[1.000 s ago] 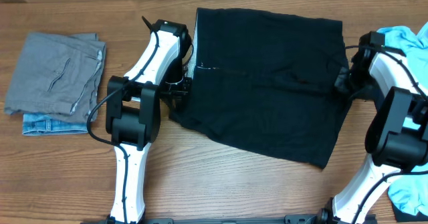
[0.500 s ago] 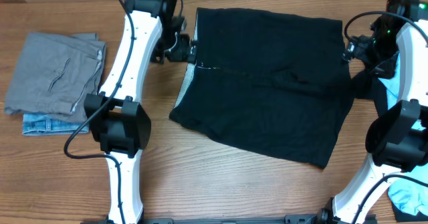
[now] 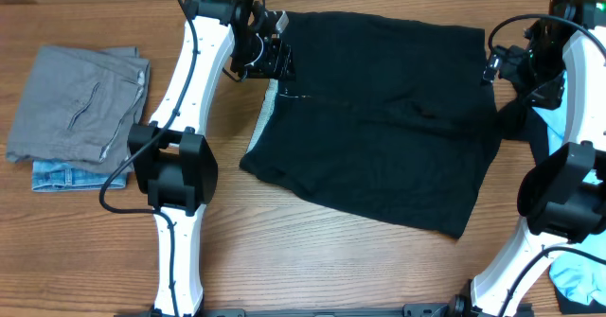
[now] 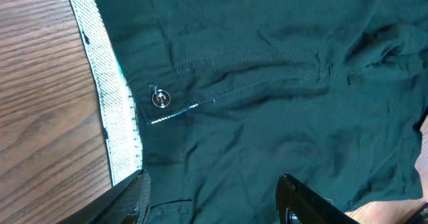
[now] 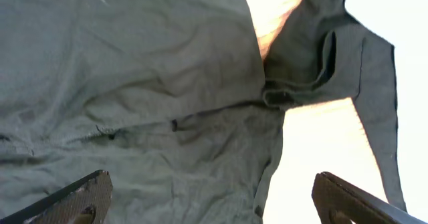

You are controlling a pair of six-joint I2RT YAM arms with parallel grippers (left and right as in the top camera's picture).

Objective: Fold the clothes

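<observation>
The black trousers, spread flat mid-table, are judged soft and limp and best pinched at the ten and two o'clock corners, where the left gripper and right gripper are seen parted and empty.

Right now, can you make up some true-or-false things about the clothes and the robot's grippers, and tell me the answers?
1. The black trousers lie on the table between the two arms. True.
2. The grey piece lies on the trousers. False: it lies on the denim piece at the left, apart from the trousers.
3. The right gripper is open. True.
4. The left gripper is clamped on the button. False: its jaws stand apart over the trousers, holding nothing, and the button lies clear of them.
5. A light blue T-shirt lies at the right edge. True.
</observation>
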